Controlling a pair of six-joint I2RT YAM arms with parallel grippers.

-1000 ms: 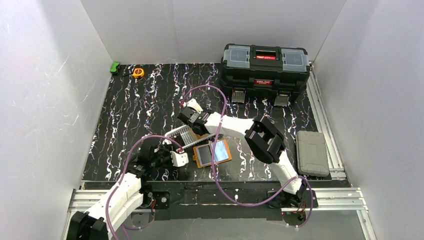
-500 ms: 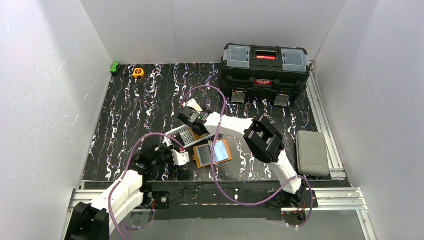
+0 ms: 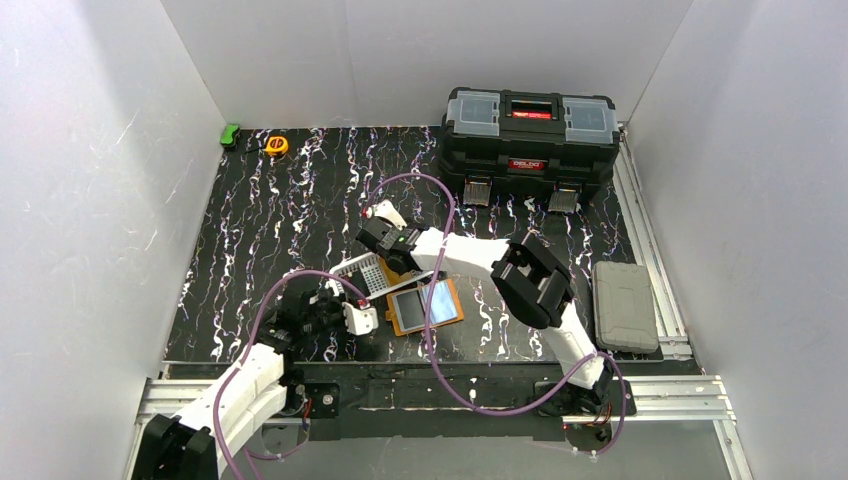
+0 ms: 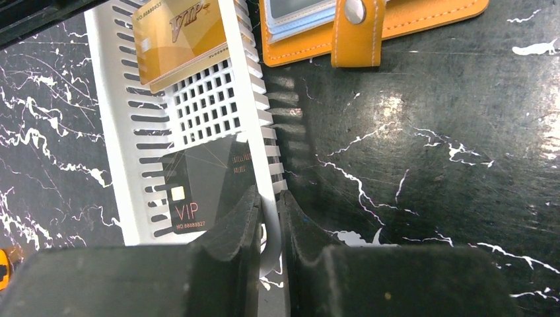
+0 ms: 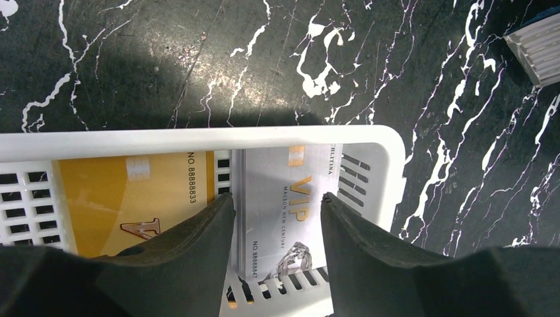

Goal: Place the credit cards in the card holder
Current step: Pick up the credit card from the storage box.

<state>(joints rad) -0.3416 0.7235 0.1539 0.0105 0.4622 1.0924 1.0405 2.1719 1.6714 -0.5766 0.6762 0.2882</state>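
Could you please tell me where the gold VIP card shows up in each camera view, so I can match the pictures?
Top external: I cannot pick it out; only the white basket shows, just left of centre.
Left wrist: the gold card lies at the top left, in the basket's far end.
Right wrist: lower left, in the basket beside a white card.
Shared landmark: the white basket, in all three views.

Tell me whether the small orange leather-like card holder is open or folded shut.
Open: the card holder lies spread flat, its clear pockets facing up.

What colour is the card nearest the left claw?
Black card, orange VIP lettering; clearest in the left wrist view.
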